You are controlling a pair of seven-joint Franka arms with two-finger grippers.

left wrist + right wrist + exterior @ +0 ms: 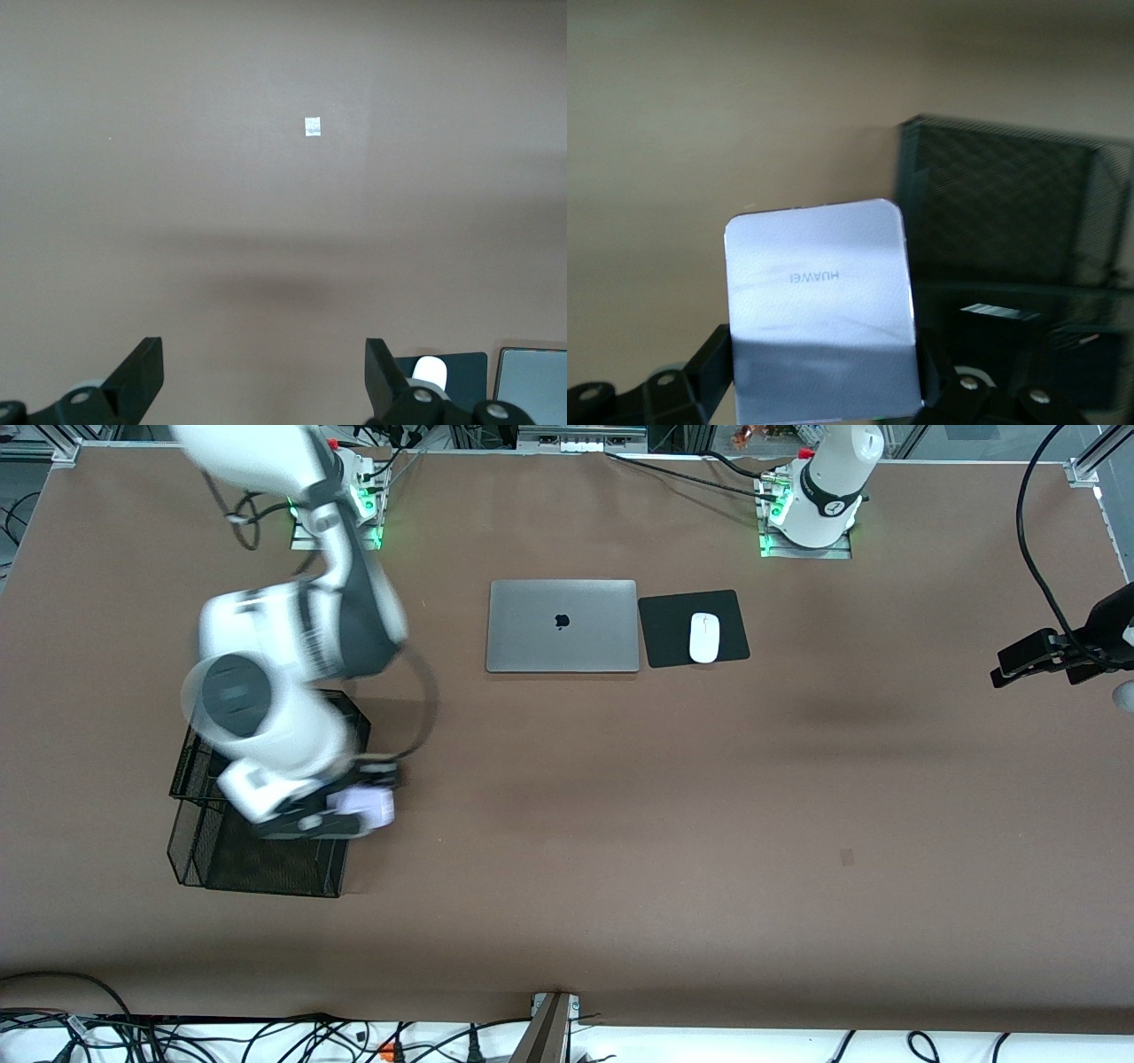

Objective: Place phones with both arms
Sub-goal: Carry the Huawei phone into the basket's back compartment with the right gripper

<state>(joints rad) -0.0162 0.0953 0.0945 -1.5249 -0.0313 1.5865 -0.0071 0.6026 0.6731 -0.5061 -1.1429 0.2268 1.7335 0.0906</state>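
A squarish pale lavender-white phone (368, 806) (819, 310) is held up in the air by my right gripper (350, 815) (824, 367), shut on its two side edges. It hangs over the rim of a black mesh basket (257, 868) (992, 212), on the side toward the table's middle. Dark flat shapes (1001, 323) lie inside the basket; I cannot tell what they are. My left gripper (1019, 662) (263, 372) waits open over bare table at the left arm's end, with nothing between its fingers. No black phone shows clearly.
A shut silver laptop (563, 626) (532, 385) lies near the robots' bases. Beside it a white mouse (704, 638) (428, 367) sits on a black pad (673, 631). A small pale mark (847, 857) (312, 127) is on the brown table.
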